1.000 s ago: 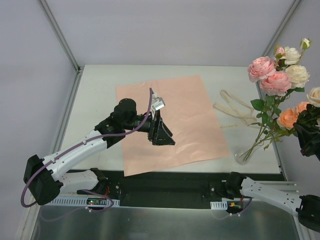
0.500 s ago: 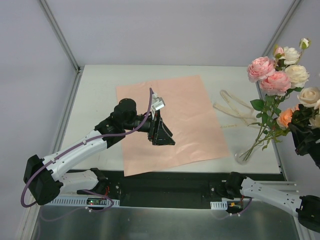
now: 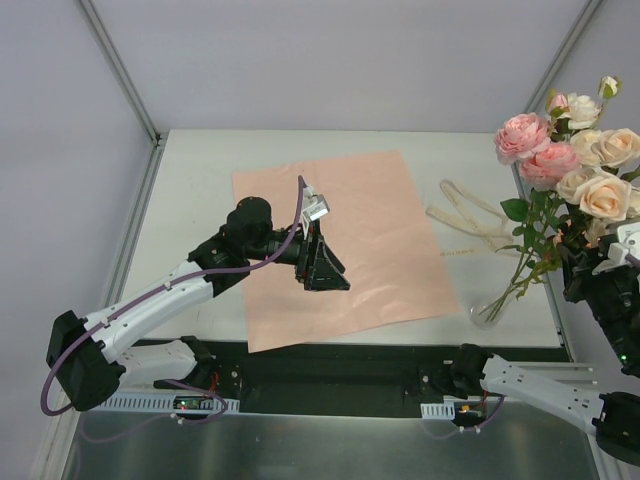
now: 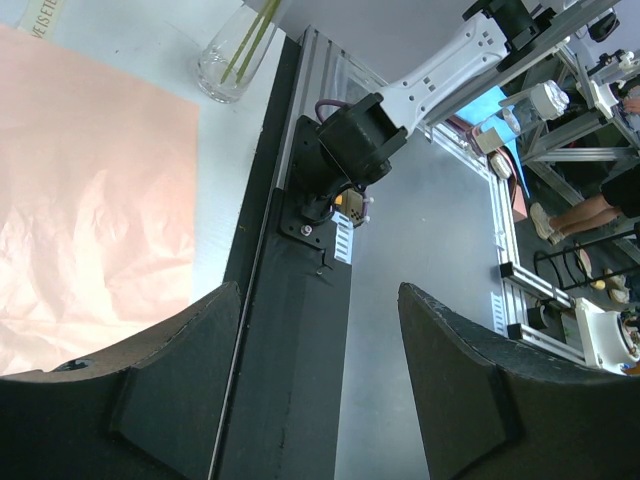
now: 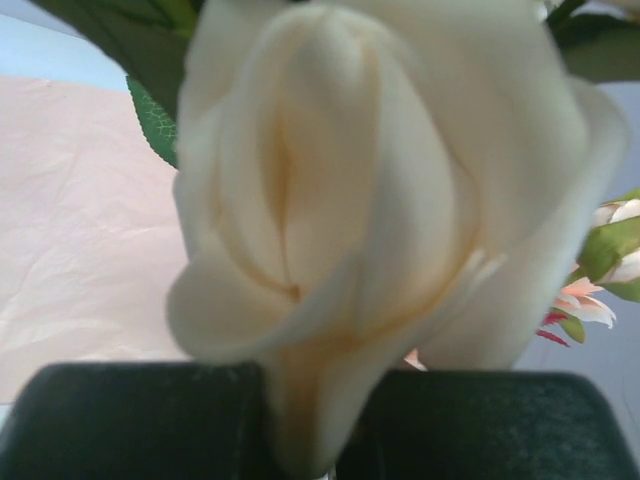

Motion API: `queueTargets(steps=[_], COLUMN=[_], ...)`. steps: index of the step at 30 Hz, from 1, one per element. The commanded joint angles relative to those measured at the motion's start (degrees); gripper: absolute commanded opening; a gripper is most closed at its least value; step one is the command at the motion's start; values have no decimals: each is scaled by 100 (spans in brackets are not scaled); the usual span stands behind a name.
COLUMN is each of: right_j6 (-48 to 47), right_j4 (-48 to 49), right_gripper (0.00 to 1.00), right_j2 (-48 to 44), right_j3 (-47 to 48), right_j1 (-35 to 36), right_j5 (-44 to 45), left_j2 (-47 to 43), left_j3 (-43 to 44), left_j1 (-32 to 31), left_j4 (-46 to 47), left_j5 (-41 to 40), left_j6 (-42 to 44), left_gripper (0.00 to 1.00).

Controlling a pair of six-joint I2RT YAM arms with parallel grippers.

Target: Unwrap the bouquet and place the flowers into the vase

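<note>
Over on the left, the left end effector (image 3: 325, 270) is hovering above the pink wrapping paper (image 3: 340, 240), jaws spread wide and gripping nothing. The paper is lying opened out flat across the middle of the table (image 3: 195, 200), reaching almost to the near edge. Just right of it, the loose cream ribbon (image 3: 470, 225) is sitting on the table by itself. Further right, by the near right corner, the vase (image 3: 487, 312) is standing upright with thin green stems running down into it. The flowers (image 3: 555, 165) are fanning up and to the right from there, pink and cream roses. At the right edge, the right end effector (image 3: 600, 285) is clenched on the flowers up among the blooms. One cream rose (image 5: 380, 180) is filling its wrist view, its base pinched between the fingers (image 5: 130, 420).
</note>
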Motion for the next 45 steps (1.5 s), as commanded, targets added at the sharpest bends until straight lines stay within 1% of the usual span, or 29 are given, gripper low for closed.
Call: queueTargets(steps=[1, 9, 18, 20, 25, 30, 33, 38, 40, 45], right_j6=[221, 687, 1636, 1925, 2313, 2901, 3376, 4623, 4861, 5266], right_j4=[375, 331, 428, 261, -125, -328, -539, -1461, -1663, -1743], right_gripper=[1, 1, 1, 1, 1, 1, 1, 1, 1, 1], right_j2=[-93, -312, -682, -656, -682, -814, -796, -621, -612, -594], right_j3=[-181, -681, -1543, -1570, -1640, -1851, -2044, -2079, -2079, -2255], right_j1=[-16, -16, -16, -16, -16, -16, -16, -16, -16, -16], right_j5=[484, 722, 1073, 1205, 1425, 1645, 1803, 2023, 2023, 1997], left_j2=[-185, -229, -343, -395, -633, -791, -861, -967, -1028, -1107], left_j3=[15, -29, -82, -99, -213, -301, -328, -354, -372, -398], left_j1=[-34, -34, -34, -34, -34, -33, -34, -34, -33, -33], left_j4=[216, 216, 216, 216, 190, 137, 128, 67, 40, 23], left_j5=[123, 105, 184, 167, 114, 79, 79, 79, 61, 61], left_j6=[110, 162, 198, 189, 241, 250, 250, 277, 294, 286], left_gripper=[64, 64, 64, 64, 64, 65, 65, 65, 65, 65])
